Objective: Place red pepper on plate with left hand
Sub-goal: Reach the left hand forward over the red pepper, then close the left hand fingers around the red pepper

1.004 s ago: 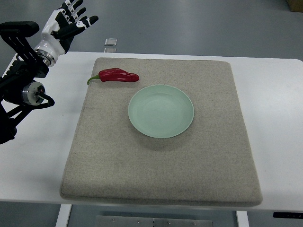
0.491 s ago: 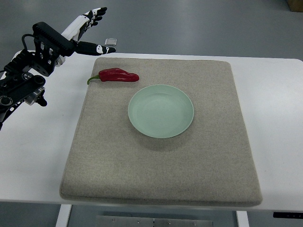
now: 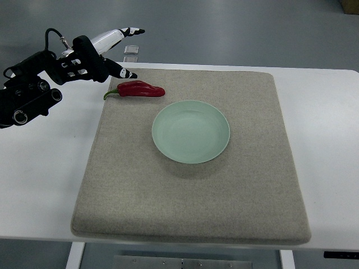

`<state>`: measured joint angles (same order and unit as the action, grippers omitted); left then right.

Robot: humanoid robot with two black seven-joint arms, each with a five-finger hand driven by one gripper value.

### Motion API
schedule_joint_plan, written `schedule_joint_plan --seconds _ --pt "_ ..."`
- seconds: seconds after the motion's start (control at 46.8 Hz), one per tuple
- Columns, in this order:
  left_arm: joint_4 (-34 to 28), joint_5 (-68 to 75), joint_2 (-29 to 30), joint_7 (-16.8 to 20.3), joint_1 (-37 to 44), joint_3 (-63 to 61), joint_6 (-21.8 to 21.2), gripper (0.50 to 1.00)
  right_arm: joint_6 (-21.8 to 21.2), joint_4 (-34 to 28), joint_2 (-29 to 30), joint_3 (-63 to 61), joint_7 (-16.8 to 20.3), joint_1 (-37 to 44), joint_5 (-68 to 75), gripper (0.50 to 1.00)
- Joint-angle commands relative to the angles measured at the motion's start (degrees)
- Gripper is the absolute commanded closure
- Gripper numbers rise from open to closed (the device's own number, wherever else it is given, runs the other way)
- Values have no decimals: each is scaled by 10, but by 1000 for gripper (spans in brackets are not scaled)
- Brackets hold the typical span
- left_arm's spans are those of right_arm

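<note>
Red pepper point(image 3: 137, 89) on mat, left robot hand point(image 3: 106, 53) spread above, empty

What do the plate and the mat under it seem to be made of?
The plate looks like glazed ceramic or perhaps melamine: smooth, pale green, evenly coloured, with a soft sheen. The mat looks like felt or woven fabric: matte, grey-beige, with a fine speckled texture and soft rounded edges.

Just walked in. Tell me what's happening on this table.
A humanoid robot is reaching its left hand toward a red pepper lying at the far left of a grey mat. The hand is open, fingers spread, just above and beside the pepper's stem end, not gripping it yet. The pale green plate near the middle of the mat is empty. The right arm is not visible.
</note>
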<state>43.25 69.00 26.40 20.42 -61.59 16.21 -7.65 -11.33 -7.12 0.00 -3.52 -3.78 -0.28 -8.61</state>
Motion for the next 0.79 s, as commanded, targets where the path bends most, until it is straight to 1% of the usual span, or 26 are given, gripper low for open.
schedule_joint_plan --seconds 0.0,0.107,0.342,0.555,0.769 --pt "-11 7 -3 0 -4 -3 0 600 0 0 0 0 -1 -1 0 568" --pt "-13 17 -3 0 -5 -36 0 624 0 0 0 0 0 0 0 568" --pt "-15 31 -2 2 -8 -86 -11 641 0 0 0 0 0 0 0 568" --pt "-38 46 -5 3 -10 -122 -28 673 0 0 0 0 0 -1 0 568" --pt "-58 49 -25 2 -13 -130 -32 679 0 0 0 0 0 -1 0 568"
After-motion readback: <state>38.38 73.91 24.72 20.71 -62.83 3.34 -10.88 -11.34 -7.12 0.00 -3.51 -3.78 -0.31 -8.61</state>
